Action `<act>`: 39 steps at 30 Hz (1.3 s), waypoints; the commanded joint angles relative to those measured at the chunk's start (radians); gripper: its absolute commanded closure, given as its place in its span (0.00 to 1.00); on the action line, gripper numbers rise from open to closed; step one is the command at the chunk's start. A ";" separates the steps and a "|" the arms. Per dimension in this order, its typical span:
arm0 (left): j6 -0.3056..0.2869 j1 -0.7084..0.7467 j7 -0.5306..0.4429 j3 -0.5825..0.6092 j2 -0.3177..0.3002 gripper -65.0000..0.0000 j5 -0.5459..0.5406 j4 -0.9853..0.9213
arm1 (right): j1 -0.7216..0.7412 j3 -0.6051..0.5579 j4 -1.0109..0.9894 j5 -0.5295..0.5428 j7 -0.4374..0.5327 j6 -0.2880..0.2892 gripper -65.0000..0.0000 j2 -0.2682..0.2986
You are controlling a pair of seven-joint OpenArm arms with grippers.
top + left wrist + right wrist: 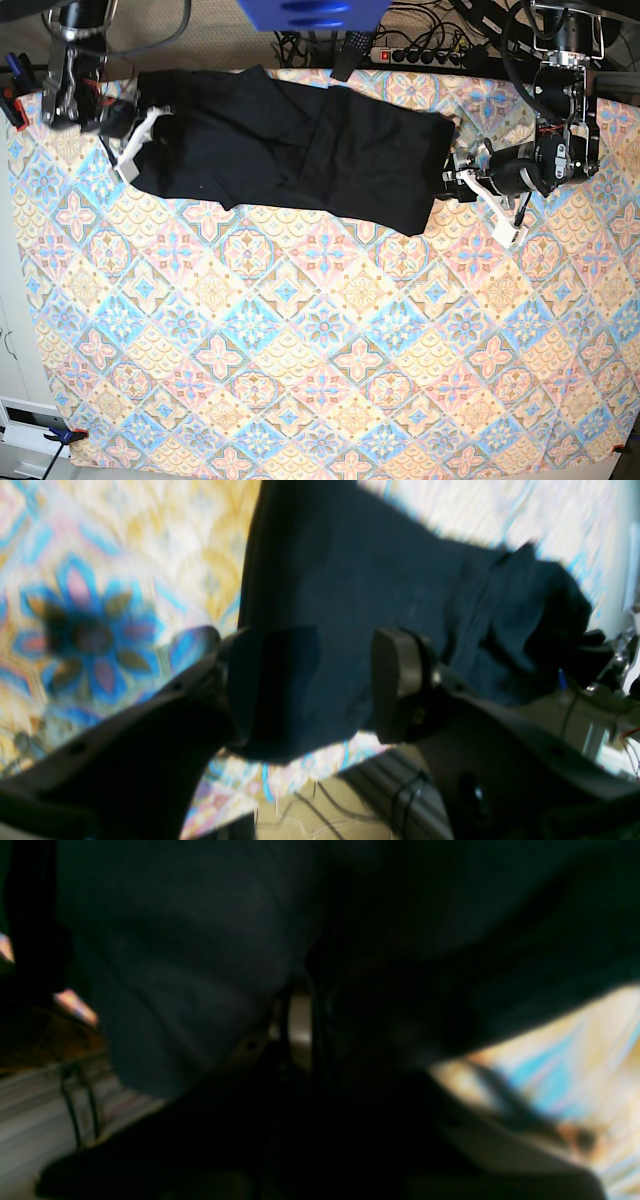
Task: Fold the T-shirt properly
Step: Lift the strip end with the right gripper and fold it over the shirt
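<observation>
- The cloth (300, 330), a patterned spread, covers the table; most of it lies bare.
- The shirt (290, 150) lies stretched across the far edge of the cloth, between the two arms. It looks partly folded: one layer is doubled over near the middle, giving a long dark band, not a neat packet. I judge the task well short of done; further folds and squaring up remain.
- The left claw (305, 680) sits at one end of the shirt, its fingers (395, 675) standing partly open with a fabric edge lying between them. It is not clamped.
- The right claw (135, 140) is at the other end. The right wrist view is blurred and dark, filled with cloth; fabric seems bunched at the fingers, but I cannot tell whether they have closed on it.
</observation>
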 commanded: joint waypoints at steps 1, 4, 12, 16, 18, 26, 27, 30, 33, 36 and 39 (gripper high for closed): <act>-0.004 -0.006 -0.011 -0.007 -0.010 0.47 -0.013 0.014 | 0.033 0.011 0.006 0.023 0.040 0.002 0.99 0.025; -0.004 -0.005 -0.014 -0.007 -0.010 0.47 -0.016 0.014 | 0.072 0.052 -0.025 -0.015 0.040 0.002 1.00 0.043; -0.004 -0.001 -0.014 -0.008 -0.010 0.47 -0.018 0.014 | 0.190 0.143 -0.038 -0.259 0.030 0.002 1.00 0.046; -0.004 -0.001 -0.014 -0.008 -0.010 0.47 -0.018 0.014 | 0.218 0.140 -0.028 -0.333 0.036 0.002 1.00 0.046; -0.004 -0.001 -0.014 -0.008 -0.010 0.47 -0.018 0.014 | 0.219 0.137 -0.026 -0.353 0.036 0.002 1.00 0.046; -0.004 -0.001 -0.014 -0.008 -0.010 0.55 -0.015 0.014 | 0.159 -0.015 0.255 -0.359 0.038 0.002 1.00 0.045; -0.004 -0.001 -0.014 -0.008 -0.010 0.61 -0.015 0.014 | 0.144 -0.037 0.298 -0.359 0.040 0.002 1.00 0.043; -0.004 -0.001 -0.017 -0.008 -0.009 0.76 -0.015 0.014 | 0.132 -0.064 0.402 -0.359 0.040 0.002 1.00 0.041; -0.004 -0.001 -0.017 -0.008 -0.009 0.83 -0.013 0.013 | 0.109 -0.097 0.457 -0.359 0.040 0.002 1.00 0.038; -0.003 0.015 -0.053 -0.008 -0.009 0.92 -0.012 0.007 | 0.067 -0.118 0.508 -0.359 0.040 0.002 1.00 0.038; -0.003 0.026 -0.092 -0.004 -0.009 0.97 -0.012 -0.053 | 0.032 -0.158 0.560 -0.359 0.041 0.002 1.00 0.038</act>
